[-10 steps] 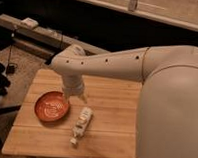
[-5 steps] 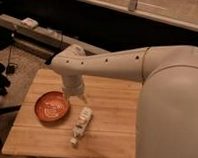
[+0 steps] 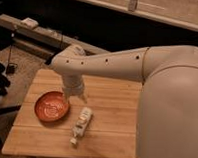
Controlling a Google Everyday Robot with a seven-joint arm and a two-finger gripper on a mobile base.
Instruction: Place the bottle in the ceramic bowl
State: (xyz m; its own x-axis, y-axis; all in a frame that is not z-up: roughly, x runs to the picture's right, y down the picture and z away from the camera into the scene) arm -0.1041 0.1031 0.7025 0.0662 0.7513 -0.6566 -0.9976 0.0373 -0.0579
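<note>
The tabletop (image 3: 111, 101) carries the ceramic bowl (image 3: 52, 106) and, just beside it, the bottle (image 3: 81, 121), lying flat with its cap toward the front edge. My end effector (image 3: 74, 96) hangs above both, fingers apart and empty. I judge that an off-centre pinch could roll the slim bottle away.

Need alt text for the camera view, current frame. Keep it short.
A white robot arm reaches from the right over a wooden table, its open gripper hanging well above the tabletop between an orange-red ceramic bowl and a whitish bottle. The bottle lies on its side right of the bowl, untouched, and the bowl holds nothing.
</note>
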